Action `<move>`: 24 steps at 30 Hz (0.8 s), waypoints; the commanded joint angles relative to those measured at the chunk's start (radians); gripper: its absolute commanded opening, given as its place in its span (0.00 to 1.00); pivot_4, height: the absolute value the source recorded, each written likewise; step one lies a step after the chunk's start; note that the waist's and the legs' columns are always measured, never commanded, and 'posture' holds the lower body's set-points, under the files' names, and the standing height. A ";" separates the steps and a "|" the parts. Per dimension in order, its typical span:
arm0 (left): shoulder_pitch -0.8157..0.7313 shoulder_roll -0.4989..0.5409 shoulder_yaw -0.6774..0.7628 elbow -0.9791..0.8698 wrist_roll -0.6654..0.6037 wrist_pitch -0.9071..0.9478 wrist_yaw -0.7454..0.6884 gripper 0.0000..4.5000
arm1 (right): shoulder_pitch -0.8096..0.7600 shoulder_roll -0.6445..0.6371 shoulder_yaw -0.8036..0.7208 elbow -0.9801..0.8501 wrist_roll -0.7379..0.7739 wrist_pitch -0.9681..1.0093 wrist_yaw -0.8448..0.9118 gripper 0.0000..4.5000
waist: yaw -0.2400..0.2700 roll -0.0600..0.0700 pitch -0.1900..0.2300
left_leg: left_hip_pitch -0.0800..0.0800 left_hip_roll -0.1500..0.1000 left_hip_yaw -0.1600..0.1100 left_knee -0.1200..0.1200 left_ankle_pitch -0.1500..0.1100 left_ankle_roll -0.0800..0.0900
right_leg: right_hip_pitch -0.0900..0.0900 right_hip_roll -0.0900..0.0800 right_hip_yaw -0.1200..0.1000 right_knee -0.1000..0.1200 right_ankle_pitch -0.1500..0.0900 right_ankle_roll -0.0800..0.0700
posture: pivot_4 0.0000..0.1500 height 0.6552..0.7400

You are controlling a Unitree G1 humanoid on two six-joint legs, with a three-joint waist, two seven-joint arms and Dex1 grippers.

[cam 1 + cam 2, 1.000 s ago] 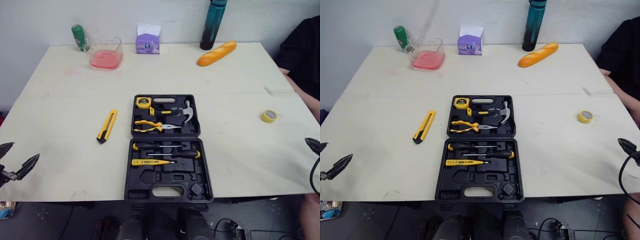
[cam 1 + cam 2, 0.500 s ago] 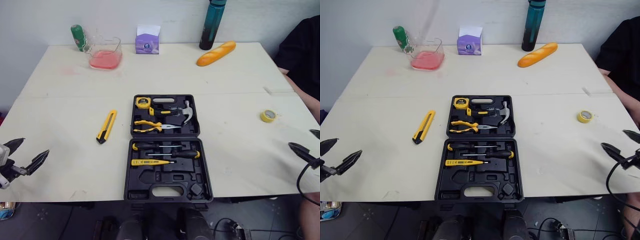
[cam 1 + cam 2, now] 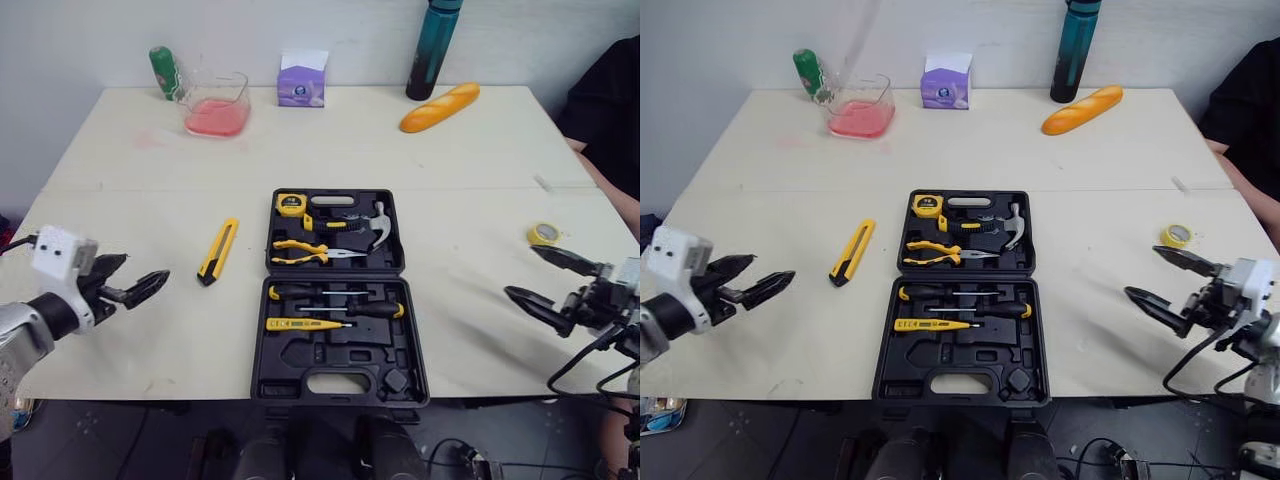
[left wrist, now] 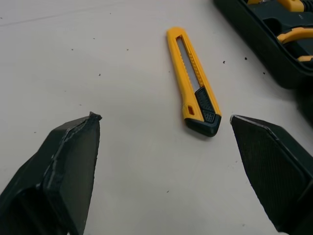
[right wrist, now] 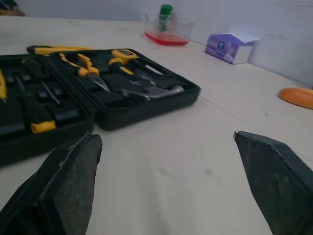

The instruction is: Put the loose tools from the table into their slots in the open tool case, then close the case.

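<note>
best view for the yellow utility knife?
Left wrist view: the utility knife lies close and whole, slider visible. Both eye views show it small, left of the tool case.

A pale cream table [image 3: 480, 170] stands before a plain whitish wall [image 3: 250, 30]. A seam [image 3: 150, 191] crosses its top. Below the near edge lies what looks like dark grey floor [image 3: 100, 440].

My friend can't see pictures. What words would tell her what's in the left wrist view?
A yellow and black utility knife lies flat on a pale table, just ahead of the left claw, which is spread wide open with nothing in it. A corner of the open black tool case, holding yellow-handled tools, sits close to the knife.
</note>
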 commanded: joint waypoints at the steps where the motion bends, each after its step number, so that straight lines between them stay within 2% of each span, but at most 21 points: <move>1: -0.127 -0.015 -0.075 -0.051 -0.022 0.180 0.113 0.99 | 0.001 0.008 0.036 -0.170 0.042 0.079 -0.038 1.00 | 0.000 0.000 0.000 | 0.000 0.000 0.000 0.000 0.000 0.000 | 0.000 0.000 0.000 0.001 0.000 0.000 | 1.00 1.00; 6: -0.298 -0.100 -0.223 0.004 0.042 0.293 0.231 0.99 | 0.008 0.027 0.110 -0.282 0.044 0.137 -0.045 1.00 | 0.006 -0.001 0.000 | -0.001 0.000 -0.001 0.000 0.001 -0.001 | 0.000 0.003 -0.001 0.000 0.000 0.000 | 1.00 1.00; 14: -0.400 -0.175 -0.391 0.108 0.163 0.308 0.314 0.99 | 0.002 0.055 0.149 -0.356 0.067 0.183 -0.064 1.00 | 0.023 -0.002 0.000 | 0.000 0.000 0.002 0.000 0.002 -0.001 | -0.001 0.007 -0.002 0.000 0.000 0.001 | 1.00 1.00; 21: -0.489 -0.269 -0.401 0.227 0.240 0.293 0.362 0.99 | 0.019 0.069 0.169 -0.425 0.070 0.223 -0.081 1.00 | 0.034 -0.002 0.000 | 0.000 0.000 0.002 0.001 0.002 -0.001 | -0.001 0.007 -0.002 0.000 0.000 0.001 | 1.00 1.00; 24: -0.530 -0.273 -0.439 0.279 0.261 0.323 0.351 0.99 | 0.022 0.073 0.174 -0.441 0.069 0.228 -0.091 1.00 | 0.039 -0.003 0.000 | 0.000 0.000 0.002 0.001 0.002 -0.001 | -0.001 0.007 -0.002 0.000 0.001 0.001 | 1.00 1.00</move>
